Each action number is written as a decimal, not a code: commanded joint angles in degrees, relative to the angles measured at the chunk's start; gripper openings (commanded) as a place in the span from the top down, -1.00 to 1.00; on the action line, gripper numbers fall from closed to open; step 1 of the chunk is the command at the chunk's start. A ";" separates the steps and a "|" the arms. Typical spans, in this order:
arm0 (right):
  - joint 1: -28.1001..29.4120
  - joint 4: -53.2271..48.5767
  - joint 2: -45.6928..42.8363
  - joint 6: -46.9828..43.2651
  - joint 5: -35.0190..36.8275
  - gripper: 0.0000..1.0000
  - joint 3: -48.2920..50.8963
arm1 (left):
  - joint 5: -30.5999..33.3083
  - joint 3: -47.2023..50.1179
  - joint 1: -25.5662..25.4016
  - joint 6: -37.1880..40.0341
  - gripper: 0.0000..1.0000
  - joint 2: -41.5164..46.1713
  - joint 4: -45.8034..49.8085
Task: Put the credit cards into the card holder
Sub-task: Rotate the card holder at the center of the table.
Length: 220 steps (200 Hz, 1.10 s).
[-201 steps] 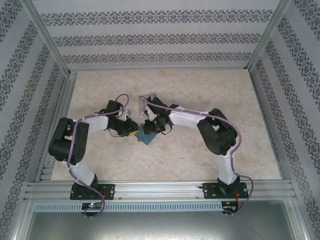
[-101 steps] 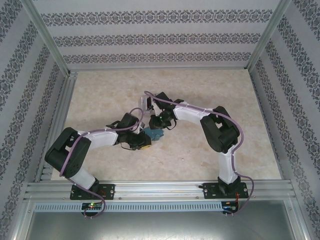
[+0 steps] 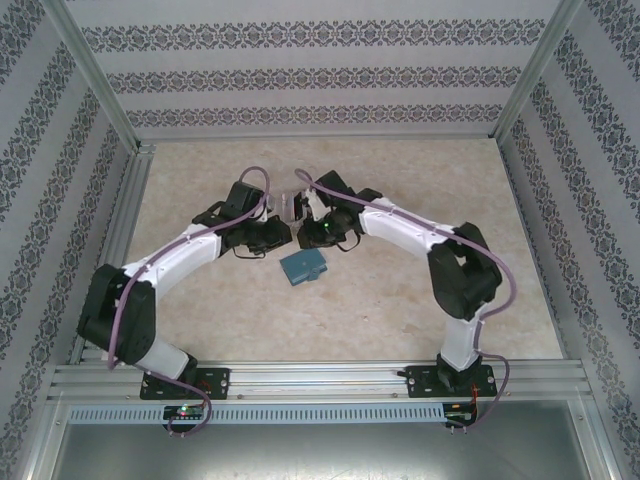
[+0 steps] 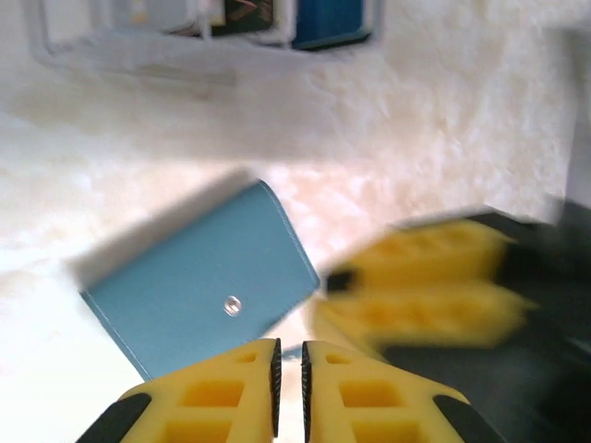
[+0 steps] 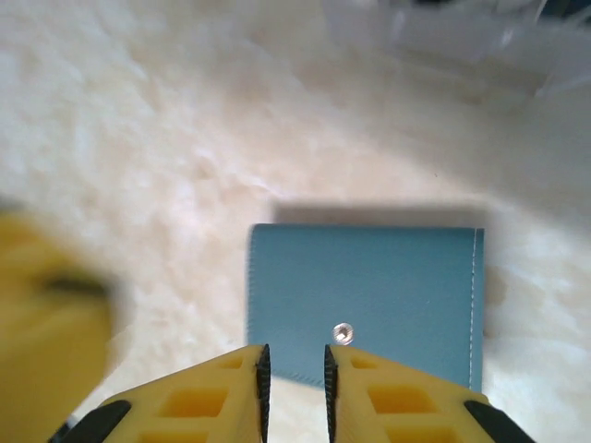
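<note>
The card holder [image 3: 303, 266] is a teal wallet lying folded shut on the table, snap stud up, and nothing touches it. It also lies ahead of the fingers in the left wrist view [image 4: 203, 277] and the right wrist view [image 5: 369, 286]. My left gripper [image 3: 277, 236] [image 4: 288, 355] hovers just beyond it, its jaws almost together with nothing between them. My right gripper [image 3: 313, 236] [image 5: 294, 355] hovers beside it, its jaws a small way apart and empty. The credit cards [image 4: 277, 14], blue and dark, stand in a clear box.
The clear plastic box [image 3: 293, 204] [image 4: 111, 46] stands just beyond both grippers, also blurred at the top of the right wrist view [image 5: 443, 28]. Aluminium frame rails [image 3: 110, 240] and patterned walls enclose the marbled table [image 3: 420, 170].
Both grippers have lifted off the card holder and moved towards the far side. The card holder now lies flat and free on the table. The right jaws have parted a little.
</note>
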State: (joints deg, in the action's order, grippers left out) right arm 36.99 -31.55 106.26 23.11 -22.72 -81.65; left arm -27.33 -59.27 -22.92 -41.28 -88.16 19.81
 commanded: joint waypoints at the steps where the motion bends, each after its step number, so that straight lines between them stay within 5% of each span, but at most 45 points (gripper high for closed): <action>1: 0.46 -3.53 -5.12 -0.53 2.28 0.48 -0.45 | -1.03 -2.44 0.06 3.67 0.67 -4.62 2.49; 52: 4.85 3.92 -12.58 7.16 -2.76 0.37 12.80 | -0.79 -6.06 1.17 8.07 0.71 -13.37 3.19; 110: 11.52 13.40 -1.67 12.83 2.57 0.41 14.28 | -3.30 -1.60 2.57 6.15 0.73 -16.62 -2.68; 162: 7.00 13.69 -0.18 11.56 7.62 0.42 17.96 | -5.08 6.22 1.64 2.28 0.72 -12.38 -6.84; 220: -0.84 9.80 -9.09 7.77 7.36 0.41 22.06 | -4.91 6.98 -6.04 -4.42 0.72 -11.27 -12.43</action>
State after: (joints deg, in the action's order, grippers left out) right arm 38.83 -19.94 103.09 33.54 -16.82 -60.99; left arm -31.53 -51.05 -26.06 -42.02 -99.66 11.81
